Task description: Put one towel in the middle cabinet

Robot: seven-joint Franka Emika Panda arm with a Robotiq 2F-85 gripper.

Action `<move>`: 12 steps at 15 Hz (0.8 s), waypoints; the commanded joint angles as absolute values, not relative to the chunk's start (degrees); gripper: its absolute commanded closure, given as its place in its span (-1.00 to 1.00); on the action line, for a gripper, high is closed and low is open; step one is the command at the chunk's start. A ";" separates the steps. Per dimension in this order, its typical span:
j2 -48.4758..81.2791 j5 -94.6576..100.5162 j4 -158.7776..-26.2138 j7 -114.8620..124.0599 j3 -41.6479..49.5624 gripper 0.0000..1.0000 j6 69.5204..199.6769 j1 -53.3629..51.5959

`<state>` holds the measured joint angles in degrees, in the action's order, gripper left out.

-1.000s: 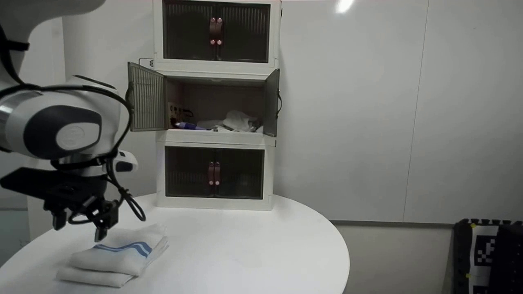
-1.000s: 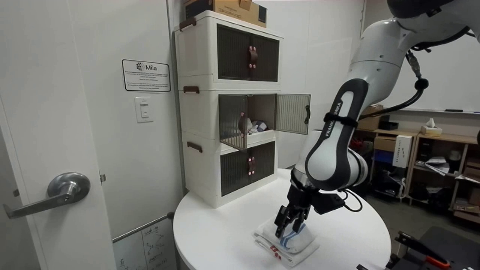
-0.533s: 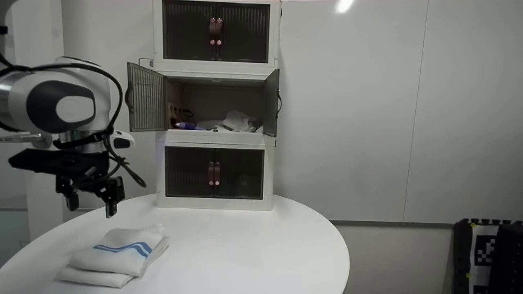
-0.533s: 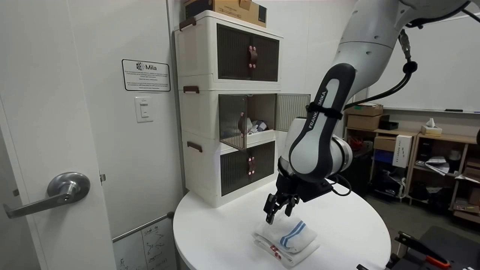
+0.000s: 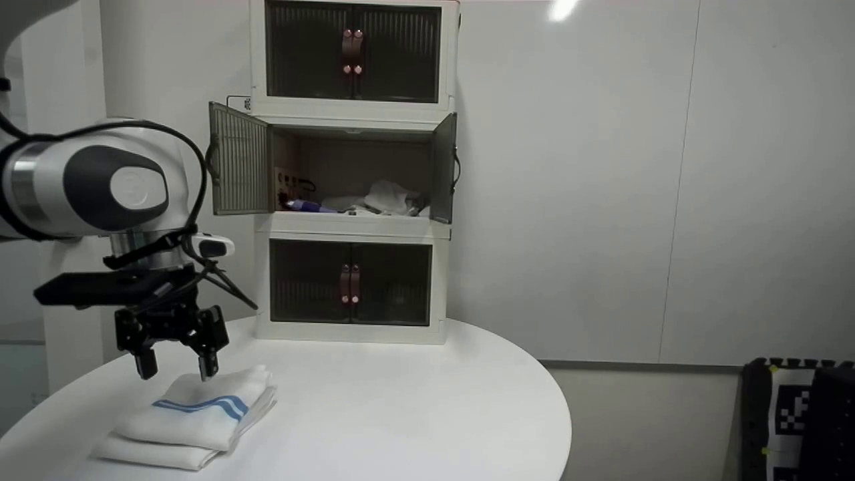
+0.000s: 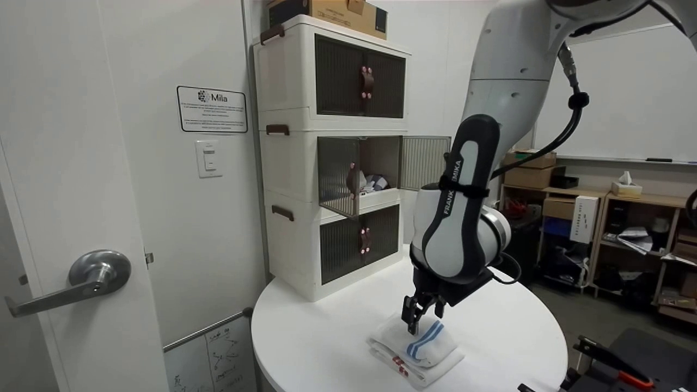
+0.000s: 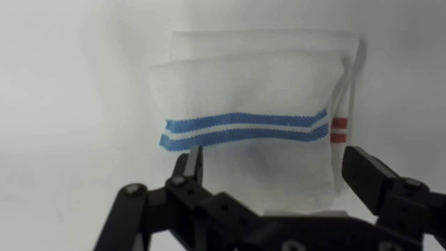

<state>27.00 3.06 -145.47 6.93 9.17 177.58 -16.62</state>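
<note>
The white towel with two blue stripes (image 5: 184, 424) lies folded on another folded white towel with red stripes (image 6: 402, 367) on the round table. The blue-striped towel also shows in an exterior view (image 6: 427, 348) and the wrist view (image 7: 244, 87). My gripper (image 5: 177, 373) is open and empty, pointing down above the towel's far part; it also shows in an exterior view (image 6: 426, 321). In the wrist view the fingers (image 7: 273, 153) are apart, roughly towards the towel's two side edges. The middle cabinet (image 5: 364, 157) has both doors swung open; its side wall shows too (image 6: 288, 169).
The middle cabinet holds a crumpled white cloth (image 5: 389, 198) and a purple item (image 5: 308, 206). Its open doors (image 5: 240, 160) (image 6: 338, 177) stick out in front. The top cabinet (image 5: 354, 50) and bottom cabinet (image 5: 351, 284) are shut. They stand on the white table (image 5: 401, 407).
My gripper first rose off the towel area, then came down again. It now sits further right in the exterior views than half a second ago. Towels and doors have not moved.
</note>
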 commanded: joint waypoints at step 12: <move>42.50 1.85 -137.62 6.56 9.64 0.16 184.11 -18.20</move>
